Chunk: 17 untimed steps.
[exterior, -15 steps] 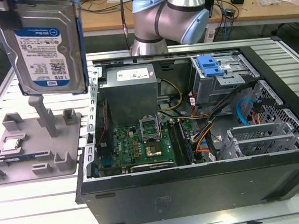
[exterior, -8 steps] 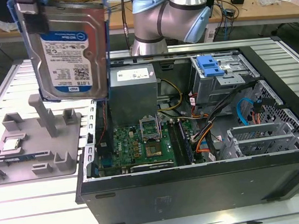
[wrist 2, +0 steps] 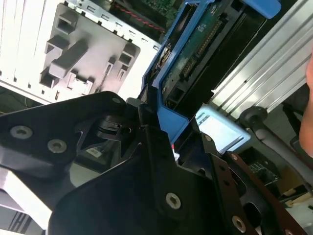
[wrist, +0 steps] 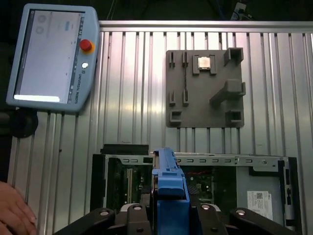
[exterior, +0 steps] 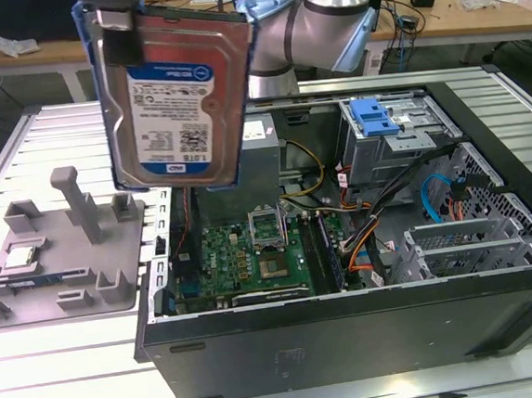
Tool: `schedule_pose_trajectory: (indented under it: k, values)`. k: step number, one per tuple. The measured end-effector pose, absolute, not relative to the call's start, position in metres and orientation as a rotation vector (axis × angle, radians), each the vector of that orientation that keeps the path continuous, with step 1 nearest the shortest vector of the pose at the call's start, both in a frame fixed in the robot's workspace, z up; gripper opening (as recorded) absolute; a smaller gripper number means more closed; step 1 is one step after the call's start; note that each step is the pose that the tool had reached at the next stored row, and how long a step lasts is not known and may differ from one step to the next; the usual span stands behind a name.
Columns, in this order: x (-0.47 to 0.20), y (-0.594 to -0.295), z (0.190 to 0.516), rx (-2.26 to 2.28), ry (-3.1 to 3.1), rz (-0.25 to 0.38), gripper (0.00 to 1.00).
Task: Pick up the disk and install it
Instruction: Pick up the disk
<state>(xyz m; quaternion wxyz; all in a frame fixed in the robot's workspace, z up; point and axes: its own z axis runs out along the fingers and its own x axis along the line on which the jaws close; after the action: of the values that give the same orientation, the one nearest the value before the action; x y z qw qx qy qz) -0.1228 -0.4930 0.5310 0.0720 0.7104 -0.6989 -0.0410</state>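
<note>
The disk (exterior: 173, 95), silver-faced with a white-and-blue label and a blue carrier frame, hangs upright in the air above the exterior view's left end of the open computer case (exterior: 352, 331). My gripper (exterior: 119, 30) is shut on its upper edge. In the first wrist view the disk's blue frame edge (wrist: 168, 188) stands between the black fingers (wrist: 134, 211), over the case. The second wrist view shows the disk's green circuit side (wrist 2: 198, 54) and its blue frame clamped in my gripper (wrist 2: 151, 122).
Inside the case are the motherboard (exterior: 261, 251), loose cables, and a grey drive cage with a blue latch piece (exterior: 375, 115). A grey fixture plate (exterior: 66, 258) holding a small square chip (exterior: 22, 260) lies beside the case. A teach pendant (wrist: 51, 56) and a person's hand (wrist: 12, 215) are nearby.
</note>
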Motion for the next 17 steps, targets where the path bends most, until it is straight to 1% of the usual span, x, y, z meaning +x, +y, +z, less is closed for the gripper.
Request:
schedule_pose_trajectory:
  k: [11,13,17]
  values:
    - [-0.063,-0.521,0.533,2.122,-2.087,-0.149,0.37]
    - [-0.043,-0.528,0.533,2.117,-2.082,-0.158,0.37]
    - [-0.026,-0.531,0.533,2.114,-2.078,-0.165,0.37]
